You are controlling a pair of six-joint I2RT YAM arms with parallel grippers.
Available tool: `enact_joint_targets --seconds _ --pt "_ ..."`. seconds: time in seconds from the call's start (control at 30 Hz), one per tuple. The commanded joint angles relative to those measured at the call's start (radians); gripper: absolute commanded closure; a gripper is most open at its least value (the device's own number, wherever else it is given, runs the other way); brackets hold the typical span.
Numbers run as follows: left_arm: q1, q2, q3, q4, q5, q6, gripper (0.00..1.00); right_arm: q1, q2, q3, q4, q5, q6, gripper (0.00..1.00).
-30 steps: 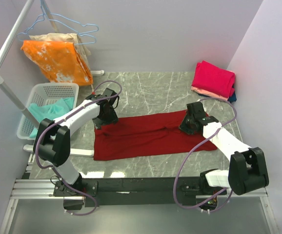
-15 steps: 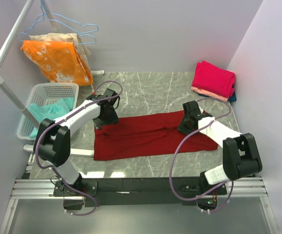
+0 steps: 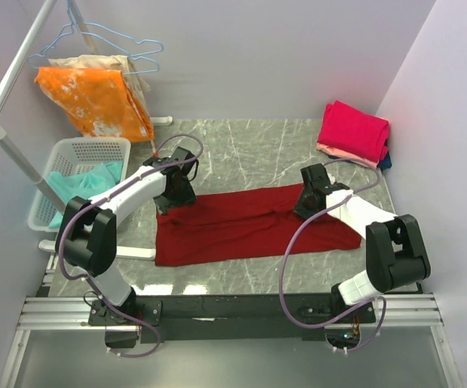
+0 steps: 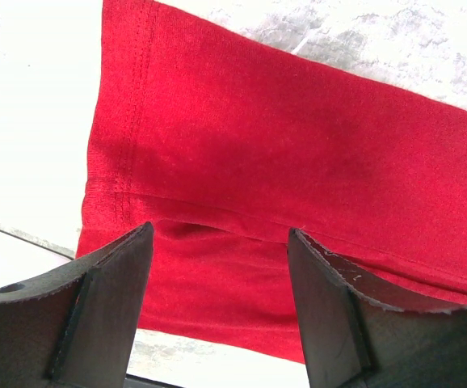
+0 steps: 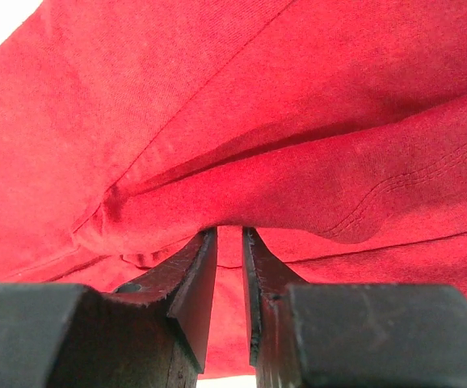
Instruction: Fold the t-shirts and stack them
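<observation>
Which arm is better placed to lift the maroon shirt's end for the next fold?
Right, probably. The right tool is nearly closed and is just above a puckered fold of the maroon t-shirt near its end. The left tool hangs open above the cloth, gripping nothing.

Top external: fixed, high, behind the arm bases, looking down and forward. It takes in the whole table (image 3: 250, 145), with the maroon t-shirt (image 3: 250, 222) mid-frame and far from the lens.

Left wrist: mounted on the left tool (image 4: 221, 234), close above the shirt's left end. It looks down past its own two fingers onto the hem and a strip of table.

Right wrist: mounted on the right tool (image 5: 229, 234), lens almost on the shirt's right end, so cloth fills the frame.

Shared: all three views see the shirt. The top view shows both tools at its ends, and the wrist views take opposite ends.
</observation>
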Motion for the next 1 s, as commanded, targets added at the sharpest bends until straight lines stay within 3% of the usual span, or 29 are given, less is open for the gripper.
enact_joint_targets --seconds 0.0,0.83,0.97 --pt "-0.005 -0.006 0.026 -0.009 -0.022 -0.007 0.27 0.006 0.002 0.025 -0.007 0.044 -0.007 0.74" --pt "-0.005 -0.003 0.027 -0.009 -0.025 -0.005 0.27 0.006 0.090 0.014 0.013 0.049 -0.008 0.75" --pt "-0.005 -0.002 0.031 -0.010 -0.025 -0.002 0.27 0.006 0.106 0.018 0.027 0.052 -0.010 0.80"
